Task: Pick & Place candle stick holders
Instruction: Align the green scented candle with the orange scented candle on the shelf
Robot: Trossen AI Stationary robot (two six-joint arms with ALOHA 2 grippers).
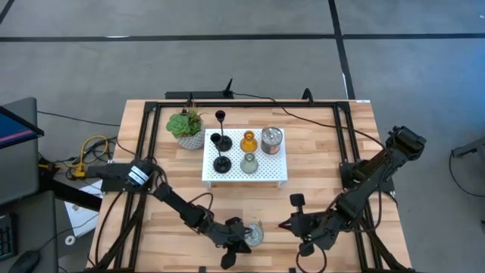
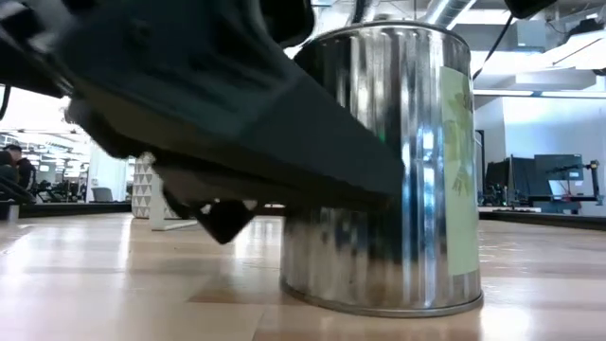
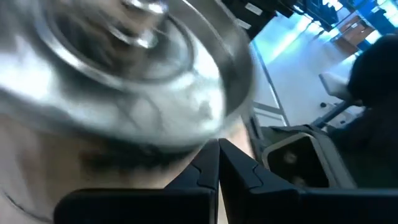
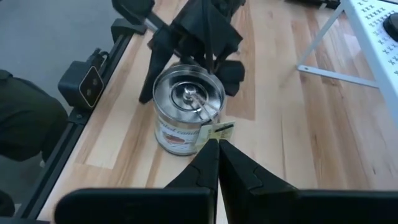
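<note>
At the lower centre of the high view, a silvery metal tin (image 1: 255, 233) stands on the wooden table (image 1: 326, 144), apart from the white perforated platform (image 1: 245, 176) in the middle of the frame. On that platform are two black holders (image 1: 220, 141), an amber holder (image 1: 248, 141), a pale green holder (image 1: 248, 163) and a second silvery tin (image 1: 271, 139); a potted plant (image 1: 186, 125) sits just left of it. The left gripper (image 1: 236, 244) lies right beside the stray tin at its lower left, and the right gripper (image 1: 298, 230) waits to the right of it, apart.

In the low view the tin (image 2: 383, 161) fills the right half of the frame, upright on the wood, with a dark arm part across the upper left, close in front of it.

In the left wrist view the tin's rim (image 3: 124, 68) fills the upper left, and the left gripper (image 3: 218, 163) shows its fingers pressed together, holding nothing.

In the right wrist view the tin (image 4: 186, 109) stands at centre with the left arm behind it; the right gripper (image 4: 218, 158) at bottom centre is likewise closed and empty.

Judging by this, one holder is not yet on the platform and no grasp is made. The next move would call for a gripper to spread its fingers, straddle the tin's wall, close and lift it to a free spot on the platform.
</note>
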